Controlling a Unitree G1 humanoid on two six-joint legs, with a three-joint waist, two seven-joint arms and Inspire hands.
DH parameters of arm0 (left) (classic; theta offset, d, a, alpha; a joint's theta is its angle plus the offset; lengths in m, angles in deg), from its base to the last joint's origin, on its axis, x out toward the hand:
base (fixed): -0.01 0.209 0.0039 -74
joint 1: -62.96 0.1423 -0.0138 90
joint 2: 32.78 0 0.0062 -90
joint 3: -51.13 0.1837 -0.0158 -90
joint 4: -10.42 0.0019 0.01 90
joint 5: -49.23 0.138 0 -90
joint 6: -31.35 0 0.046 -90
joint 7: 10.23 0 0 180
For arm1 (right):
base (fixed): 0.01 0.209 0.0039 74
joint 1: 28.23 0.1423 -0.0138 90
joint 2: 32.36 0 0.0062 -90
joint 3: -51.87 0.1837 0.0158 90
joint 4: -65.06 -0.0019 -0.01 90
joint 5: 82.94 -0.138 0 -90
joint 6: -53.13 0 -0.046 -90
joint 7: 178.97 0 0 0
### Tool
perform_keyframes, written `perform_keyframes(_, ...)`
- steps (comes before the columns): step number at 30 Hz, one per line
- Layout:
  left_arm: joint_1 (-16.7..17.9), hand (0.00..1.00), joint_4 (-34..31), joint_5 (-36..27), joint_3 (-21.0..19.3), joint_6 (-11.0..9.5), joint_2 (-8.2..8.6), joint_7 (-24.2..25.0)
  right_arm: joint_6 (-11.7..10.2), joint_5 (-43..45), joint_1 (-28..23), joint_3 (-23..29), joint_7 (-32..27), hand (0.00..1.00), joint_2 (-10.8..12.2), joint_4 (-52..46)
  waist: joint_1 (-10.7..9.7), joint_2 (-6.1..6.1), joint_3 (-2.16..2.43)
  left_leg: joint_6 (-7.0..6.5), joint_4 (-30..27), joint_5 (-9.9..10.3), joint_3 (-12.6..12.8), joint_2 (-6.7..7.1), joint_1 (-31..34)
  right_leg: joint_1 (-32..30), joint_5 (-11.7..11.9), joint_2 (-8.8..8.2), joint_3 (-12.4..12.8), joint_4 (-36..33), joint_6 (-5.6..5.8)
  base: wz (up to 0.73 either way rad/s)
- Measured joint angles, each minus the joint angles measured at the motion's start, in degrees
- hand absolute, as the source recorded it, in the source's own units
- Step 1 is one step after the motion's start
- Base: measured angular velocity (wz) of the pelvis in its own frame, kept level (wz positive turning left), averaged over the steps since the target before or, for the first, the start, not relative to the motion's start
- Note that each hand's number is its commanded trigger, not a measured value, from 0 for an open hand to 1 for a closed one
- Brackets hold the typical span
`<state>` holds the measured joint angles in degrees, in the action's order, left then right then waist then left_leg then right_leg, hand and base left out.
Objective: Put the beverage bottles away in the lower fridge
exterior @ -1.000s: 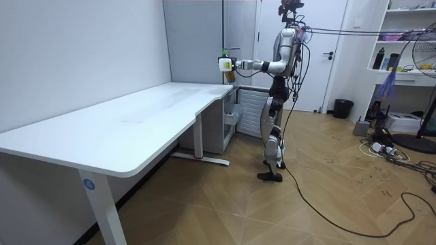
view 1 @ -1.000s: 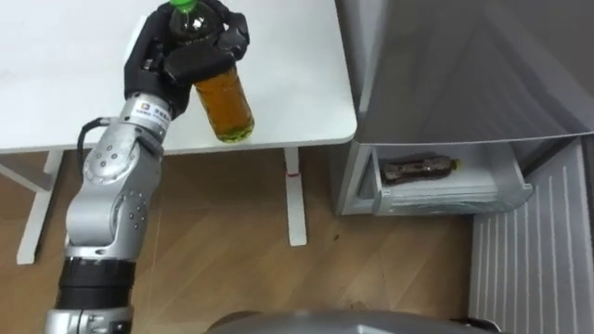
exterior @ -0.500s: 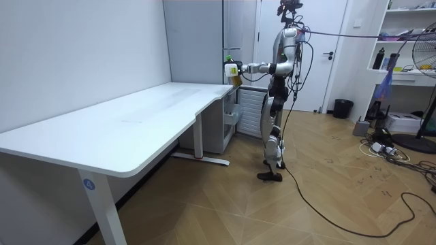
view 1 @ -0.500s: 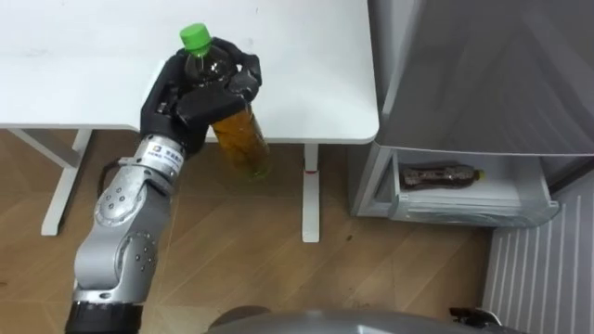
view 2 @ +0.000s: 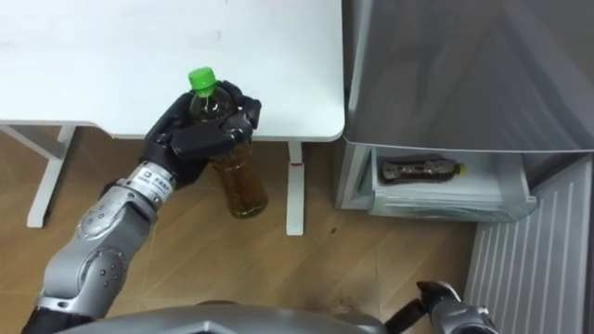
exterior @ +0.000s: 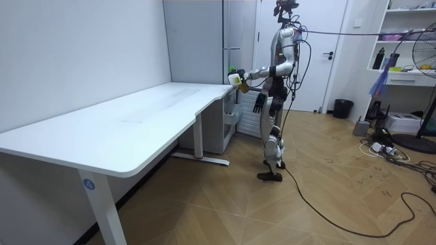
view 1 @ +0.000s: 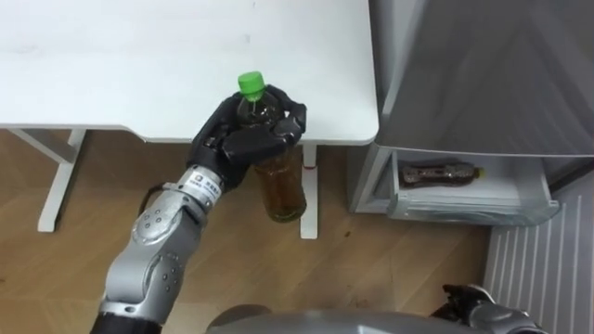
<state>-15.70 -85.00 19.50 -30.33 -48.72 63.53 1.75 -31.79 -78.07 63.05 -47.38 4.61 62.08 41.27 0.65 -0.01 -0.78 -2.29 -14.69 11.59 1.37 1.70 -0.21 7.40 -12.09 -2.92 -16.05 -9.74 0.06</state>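
Note:
My left hand is shut on the upper part of a bottle of amber drink with a green cap. It holds the bottle upright in the air just past the front edge of the white table, left of the grey fridge. The fridge's lower drawer stands pulled out, and a dark bottle lies on its side in it. My right hand hangs low at the bottom right with relaxed fingers, holding nothing. In the room view I stand before the fridge at the table's far end.
A white table leg stands between the held bottle and the fridge. The opened lower fridge door juts out at the right. Wooden floor lies below. In the room view a fan and shelves are at the right.
My left hand has carried the bottle to the right and down, off the table's top and past its edge. My right hand has come into the picture at the bottom right.

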Motion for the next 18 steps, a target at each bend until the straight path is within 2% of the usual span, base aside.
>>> perform_keyframes(4,0.0,1.0,0.0,0.1,0.1,-0.2,-0.1,0.1,-2.6,0.2,0.0,-1.2,2.3,0.0,2.0,-4.1,-0.1,-0.03,0.06,0.0,-0.2,0.0,0.4,0.02,0.2,0.0,0.0,-0.09,-0.6,-0.3,0.0,0.08)
perform_keyframes(7,0.0,1.0,1.3,0.6,0.1,-1.8,-0.01,0.0,-2.9,1.8,-0.1,-3.1,4.4,0.0,2.3,-6.7,0.0,-0.04,0.11,-0.02,-0.2,0.0,0.4,0.01,0.4,-0.5,-0.1,-0.34,-0.8,-1.0,0.02,0.0)
perform_keyframes(14,0.0,1.0,2.9,0.5,0.8,-2.1,0.13,-0.6,-3.3,2.3,-0.2,-4.2,5.9,0.0,2.4,-10.2,-0.3,-0.28,0.2,-0.02,-0.7,0.0,0.4,0.02,0.7,-0.3,-0.1,-0.18,-0.5,-1.0,0.02,0.0)
perform_keyframes(18,0.0,1.0,3.6,0.5,1.9,-4.2,0.13,-1.3,-3.5,2.8,-0.4,-5.4,6.0,0.0,2.5,-13.9,-0.4,-0.3,0.22,-0.03,-0.7,0.0,0.4,0.0,0.6,0.0,-0.1,-0.2,-0.5,-1.1,0.02,0.0)
